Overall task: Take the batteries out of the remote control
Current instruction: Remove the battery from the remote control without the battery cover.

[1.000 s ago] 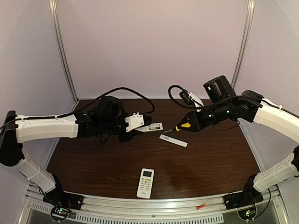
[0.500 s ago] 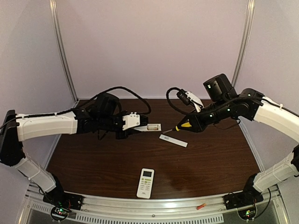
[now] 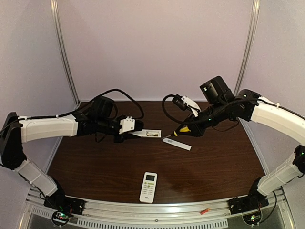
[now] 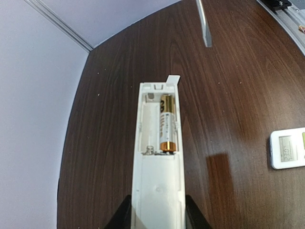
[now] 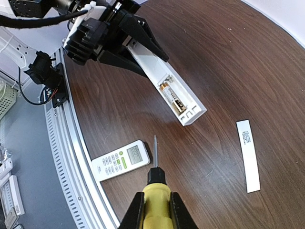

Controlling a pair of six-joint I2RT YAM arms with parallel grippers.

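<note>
My left gripper (image 4: 157, 217) is shut on the white remote control (image 4: 157, 191) and holds it above the table, back side up, with the compartment open. One gold battery (image 4: 167, 123) lies in the right slot; the slot beside it shows only a spring. In the top view the remote control (image 3: 148, 134) points right toward my right gripper (image 3: 190, 128). My right gripper (image 5: 155, 210) is shut on the yellow-handled screwdriver (image 5: 155, 191). Its tip hangs a short way from the compartment end of the remote control (image 5: 167, 90), apart from the battery (image 5: 172, 97).
The white rectangular cover (image 5: 249, 155) lies flat on the table, below the screwdriver (image 3: 177, 143). A second remote with screen and buttons (image 3: 148, 187) lies face up near the front rail (image 3: 157, 210). Purple walls close the back and sides.
The left arm has drawn back to the left with the remote control. The right arm has moved left, bringing the screwdriver closer to the remote's open end.
</note>
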